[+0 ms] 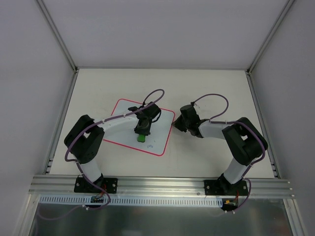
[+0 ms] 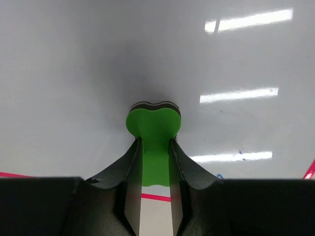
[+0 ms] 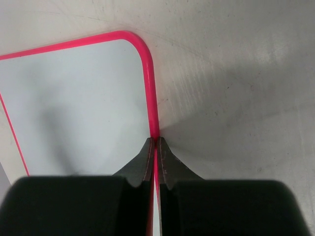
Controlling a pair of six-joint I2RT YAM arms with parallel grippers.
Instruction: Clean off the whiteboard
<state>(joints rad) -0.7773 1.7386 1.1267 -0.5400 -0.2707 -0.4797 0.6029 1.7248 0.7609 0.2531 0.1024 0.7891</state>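
On a pale table (image 1: 211, 88), left pincer (image 2: 155, 152) pinches green eraser (image 2: 153, 123) against whiteboard (image 1: 157, 135); right pincer (image 3: 155, 147) seemingly nips its edge.

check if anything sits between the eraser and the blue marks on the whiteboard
Nothing visible does: the green eraser in the left gripper rests on the whiteboard, bare board between it and the blue marks.

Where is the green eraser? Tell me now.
In the top view, the green eraser sits on the whiteboard near its front edge, clamped in the left gripper.
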